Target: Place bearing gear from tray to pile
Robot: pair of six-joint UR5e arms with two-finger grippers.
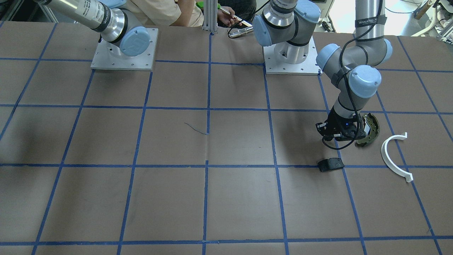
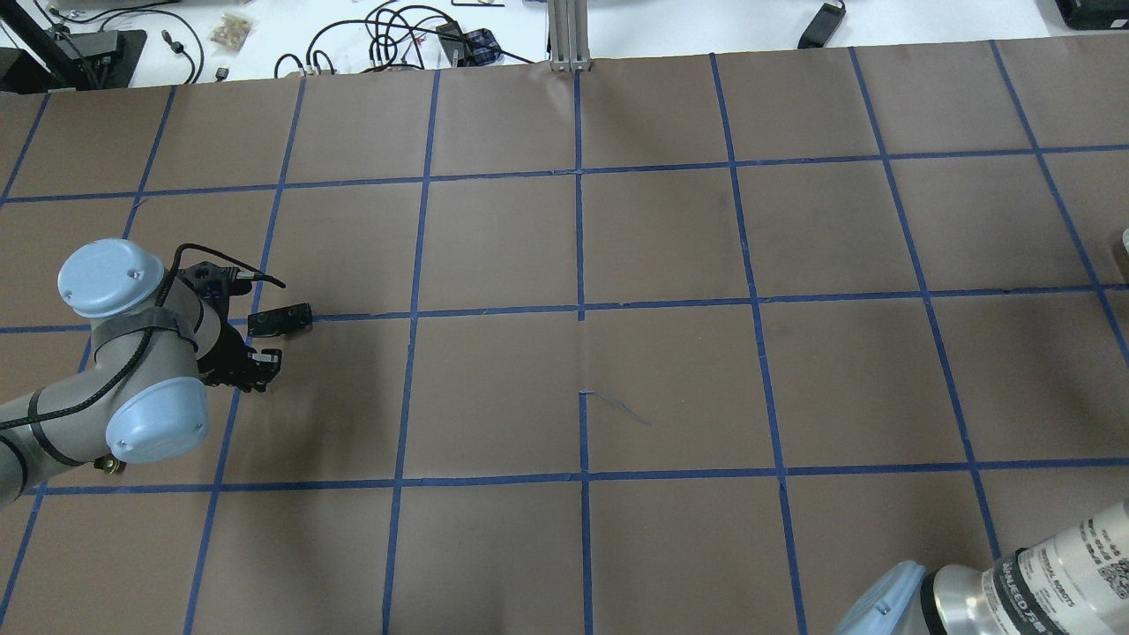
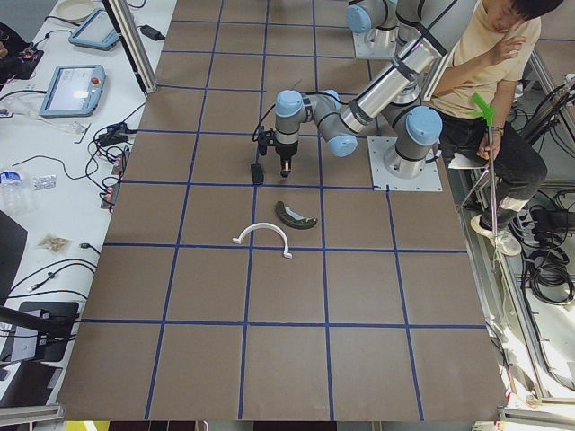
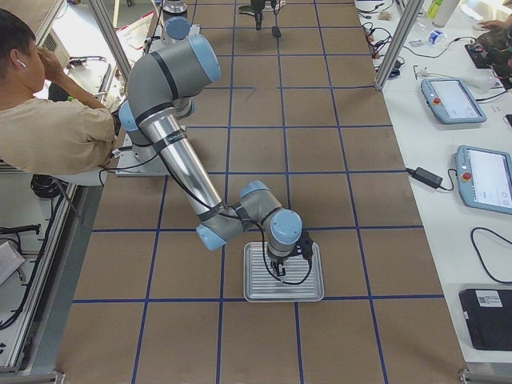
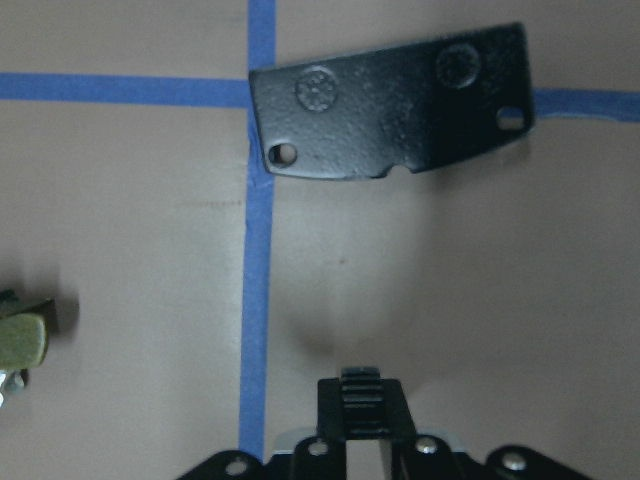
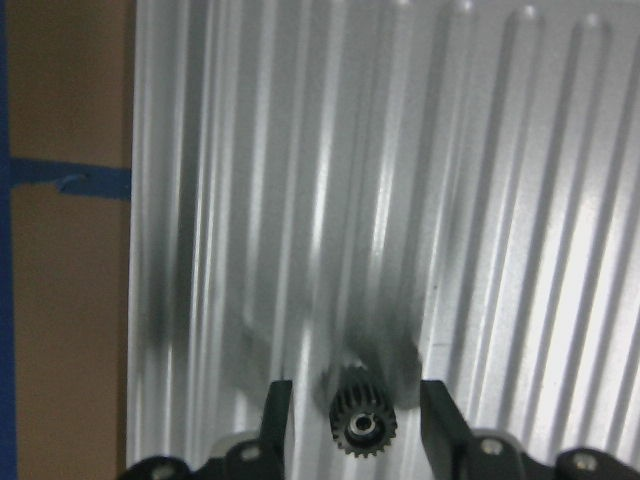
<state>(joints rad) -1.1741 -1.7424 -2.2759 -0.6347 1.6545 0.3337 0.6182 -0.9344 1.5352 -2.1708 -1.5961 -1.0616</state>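
Gear (image 6: 362, 425) inside parted right tool (image 6: 357, 397), tray (image 6: 500, 200) edge close, ribs bare ahead

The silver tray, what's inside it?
One small black bearing gear lies on the ridged tray, between the right gripper's open fingers. In the exterior right view the wrist covers the tray's middle, so anything there is hidden.
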